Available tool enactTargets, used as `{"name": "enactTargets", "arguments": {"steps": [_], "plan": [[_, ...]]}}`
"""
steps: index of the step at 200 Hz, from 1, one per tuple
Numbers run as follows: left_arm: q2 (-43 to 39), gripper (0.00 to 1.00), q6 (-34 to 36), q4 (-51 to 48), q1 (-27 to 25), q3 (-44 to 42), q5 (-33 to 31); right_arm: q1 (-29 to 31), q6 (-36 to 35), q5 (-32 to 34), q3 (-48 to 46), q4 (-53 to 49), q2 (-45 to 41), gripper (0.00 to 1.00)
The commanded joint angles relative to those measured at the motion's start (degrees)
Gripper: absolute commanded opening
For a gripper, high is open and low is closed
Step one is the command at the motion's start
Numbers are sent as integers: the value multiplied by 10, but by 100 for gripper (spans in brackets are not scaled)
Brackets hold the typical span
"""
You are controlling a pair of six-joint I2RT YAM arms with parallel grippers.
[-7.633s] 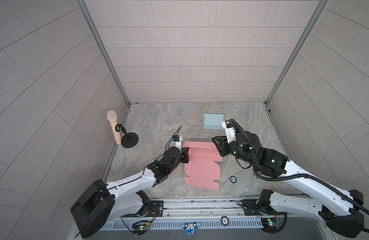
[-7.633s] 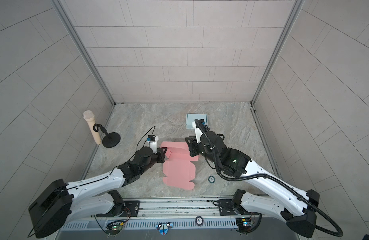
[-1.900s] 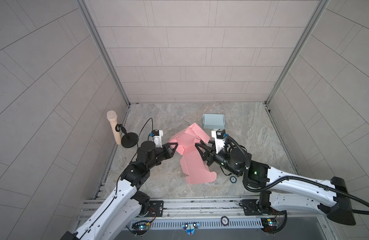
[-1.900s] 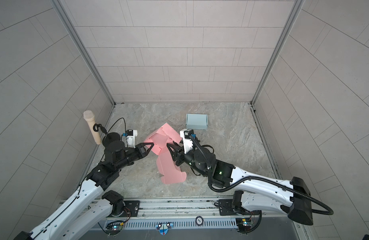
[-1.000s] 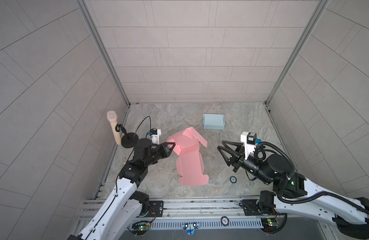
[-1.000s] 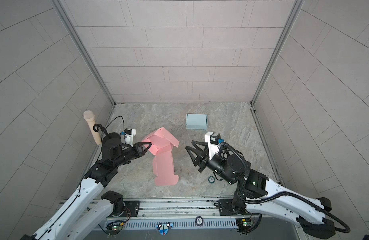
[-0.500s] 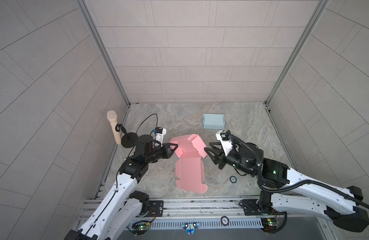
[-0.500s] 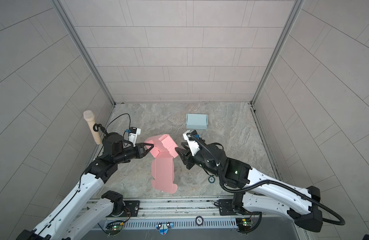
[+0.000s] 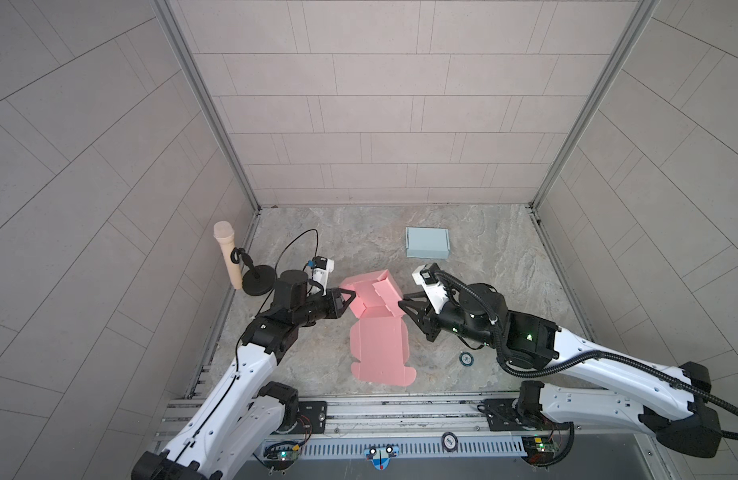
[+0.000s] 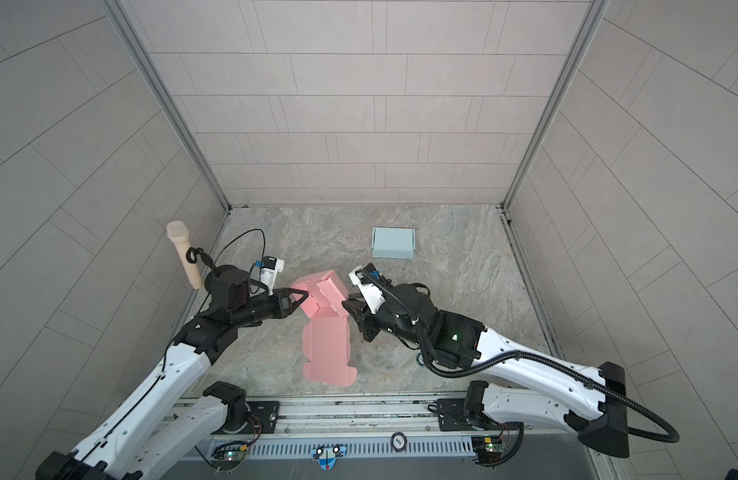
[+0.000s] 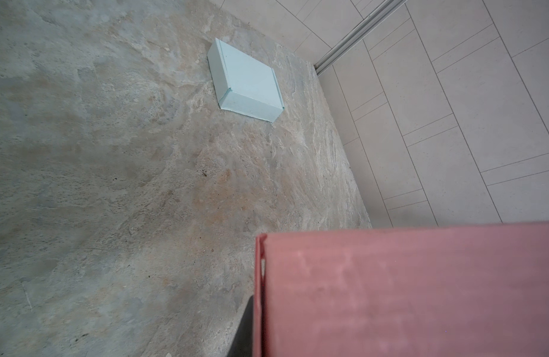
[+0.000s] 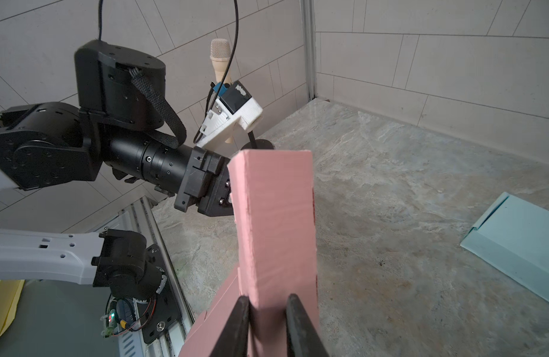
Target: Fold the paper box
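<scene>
Pink paper box [image 9: 379,332], cut from flat card, sits in the lower middle of both top views on the grey stone-look table [image 9: 504,266]. Its upper end is raised into walls between the two arms. The long panel with rounded tabs lies flat, pointing to the bottom edge.

Left gripper [image 9: 347,297]: jaws all but closed, pinching the raised wall at its left end. The left wrist view is filled at its lower right by that pink panel.

Right gripper [image 9: 404,306]: in the right wrist view its two black fingers [image 12: 242,321] stand either side of the doubled wall's near end, narrow, seemingly pressing on it. I take that for a grip.

Progress, as I judge it: about midway. Walls are started at one end, one of them folded double. The lid panel is untouched, the tabs are not tucked and nothing is closed.

A pale blue folded box [image 9: 426,248] lies well apart toward the upper right of the table. A beige microphone on a black stand [image 9: 227,257] is at the left edge.

Against the earlier frames: several seconds ago the sheet lay wholly flat. One second ago the right arm was drawn back with its jaws spread wide. It has since come in and narrowed onto the wall. The left grip is unchanged.
</scene>
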Motion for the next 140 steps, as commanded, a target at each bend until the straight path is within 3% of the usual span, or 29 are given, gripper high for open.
{"name": "enactTargets", "arguments": {"steps": [1, 37, 140], "plan": [[3, 10, 13, 10, 1, -10, 7, -2, 0, -6, 32, -22, 24, 23], [16, 10, 21, 9, 1, -21, -5, 0, 2, 16, 78, -73, 82, 28], [41, 10, 26, 14, 0, -34, -36, 68, 42, 245, 230, -247, 250, 35]]}}
